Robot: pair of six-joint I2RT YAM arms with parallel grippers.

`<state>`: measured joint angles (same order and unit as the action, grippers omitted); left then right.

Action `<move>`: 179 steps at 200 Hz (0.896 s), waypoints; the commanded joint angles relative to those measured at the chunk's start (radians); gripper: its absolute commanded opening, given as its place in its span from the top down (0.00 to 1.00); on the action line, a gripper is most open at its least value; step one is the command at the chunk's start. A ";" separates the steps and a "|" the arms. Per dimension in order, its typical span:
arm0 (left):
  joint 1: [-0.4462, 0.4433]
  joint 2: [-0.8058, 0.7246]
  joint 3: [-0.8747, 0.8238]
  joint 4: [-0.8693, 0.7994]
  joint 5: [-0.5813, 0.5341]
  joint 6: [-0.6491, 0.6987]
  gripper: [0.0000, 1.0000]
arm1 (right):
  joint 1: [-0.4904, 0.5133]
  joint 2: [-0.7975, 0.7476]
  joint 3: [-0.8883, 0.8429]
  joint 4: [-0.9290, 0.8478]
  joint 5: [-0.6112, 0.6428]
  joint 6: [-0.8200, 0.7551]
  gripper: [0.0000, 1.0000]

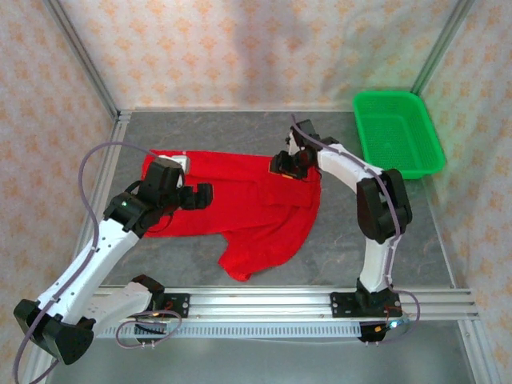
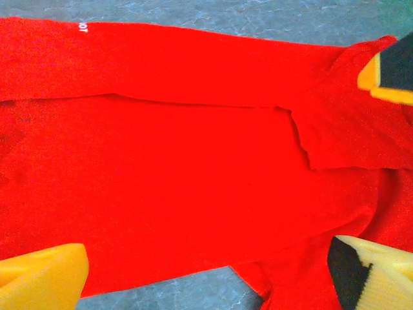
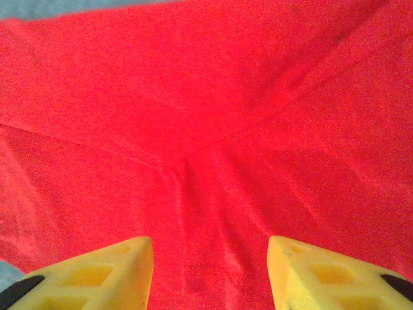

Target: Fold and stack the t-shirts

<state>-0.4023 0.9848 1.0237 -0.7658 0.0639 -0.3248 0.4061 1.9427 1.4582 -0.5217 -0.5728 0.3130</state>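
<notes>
your left fingers (image 2: 40,279) stand spread wide over the bright red cloth t-shirt (image 1: 240,204); your right fingers (image 3: 106,274) are parted too, pinching nothing. its white lettering (image 2: 83,27) is unreadable.

tiny white lettering (image 2: 82,26) on a fold of the red t-shirt (image 2: 193,168), too small and blurred to read

Red t-shirt (image 1: 248,210), plain side up, partly folded, wrinkled, on table (image 1: 336,258)
</notes>
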 commanded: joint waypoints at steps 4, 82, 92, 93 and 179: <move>0.036 0.001 -0.029 0.027 -0.064 -0.047 0.03 | 0.019 -0.006 -0.087 0.044 -0.028 0.065 0.50; 0.340 0.202 -0.072 -0.117 -0.051 -0.204 0.04 | -0.053 -0.239 -0.200 -0.199 0.246 0.118 0.44; 0.389 0.216 -0.083 -0.120 -0.051 -0.235 0.04 | -0.069 -0.272 -0.227 -0.222 0.264 0.140 0.44; 0.394 0.217 -0.084 -0.121 -0.050 -0.236 0.04 | -0.070 -0.276 -0.230 -0.223 0.264 0.143 0.44; 0.626 0.362 -0.184 0.014 -0.003 -0.266 0.08 | -0.079 -0.576 -0.653 -0.074 0.079 0.310 0.47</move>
<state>0.1963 1.2942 0.8692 -0.8211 0.0452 -0.5724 0.3241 1.4181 0.8776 -0.6628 -0.4438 0.5510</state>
